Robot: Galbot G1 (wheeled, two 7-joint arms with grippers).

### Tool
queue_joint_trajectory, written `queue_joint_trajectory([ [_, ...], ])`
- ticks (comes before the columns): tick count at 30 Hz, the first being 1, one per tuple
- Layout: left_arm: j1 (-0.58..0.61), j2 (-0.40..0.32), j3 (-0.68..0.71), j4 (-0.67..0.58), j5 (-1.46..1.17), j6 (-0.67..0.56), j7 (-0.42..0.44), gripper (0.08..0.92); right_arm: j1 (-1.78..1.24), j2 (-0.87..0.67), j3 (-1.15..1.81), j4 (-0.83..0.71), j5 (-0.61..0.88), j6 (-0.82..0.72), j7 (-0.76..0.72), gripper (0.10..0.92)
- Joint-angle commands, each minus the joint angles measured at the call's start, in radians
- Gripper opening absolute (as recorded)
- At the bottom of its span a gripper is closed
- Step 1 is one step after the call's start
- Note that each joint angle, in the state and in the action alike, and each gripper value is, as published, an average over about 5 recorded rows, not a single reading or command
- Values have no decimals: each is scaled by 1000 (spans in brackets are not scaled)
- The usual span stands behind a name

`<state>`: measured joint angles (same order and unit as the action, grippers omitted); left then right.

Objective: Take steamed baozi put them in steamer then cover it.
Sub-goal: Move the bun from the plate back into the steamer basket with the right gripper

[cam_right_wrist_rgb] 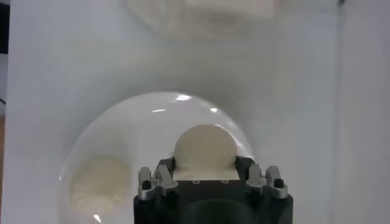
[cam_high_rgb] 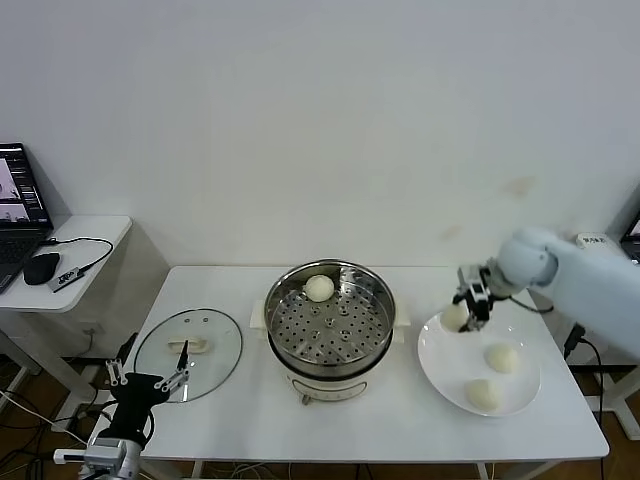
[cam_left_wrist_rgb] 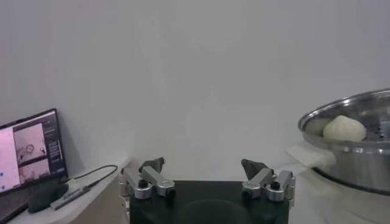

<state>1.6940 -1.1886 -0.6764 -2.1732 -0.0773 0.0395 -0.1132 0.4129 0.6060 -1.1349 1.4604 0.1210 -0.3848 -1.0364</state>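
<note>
One baozi is seen inside the steamer at about 11 o'clock on the perforated tray. On the white plate, at the steamer's 3 o'clock, two baozi lie free. A third baozi, at the plate's 10 o'clock edge, is gripped between the jaws of the right pincer. The left pincer is held wide apart, high above the desk edge, near the glass lid.
</note>
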Motion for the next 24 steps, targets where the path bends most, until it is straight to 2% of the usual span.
queue_joint_trajectory([
  [1,-1,0,1,-5,0,0,1,823,428,137,-209,115,233,-77,21,619],
  [6,-2,-1,1,-10,-1,0,2,823,420,259,-219,120,311,-127,60,626],
  [11,-2,-6,-6,-10,1,0,2,823,332,396,-185,62,376,-174,102,628],
  [17,1,-11,-19,-17,3,0,2,823,203,555,-155,-43,405,-216,136,628],
  [24,-2,-9,-36,-14,0,0,2,823,95,666,-130,-139,401,-239,150,628],
])
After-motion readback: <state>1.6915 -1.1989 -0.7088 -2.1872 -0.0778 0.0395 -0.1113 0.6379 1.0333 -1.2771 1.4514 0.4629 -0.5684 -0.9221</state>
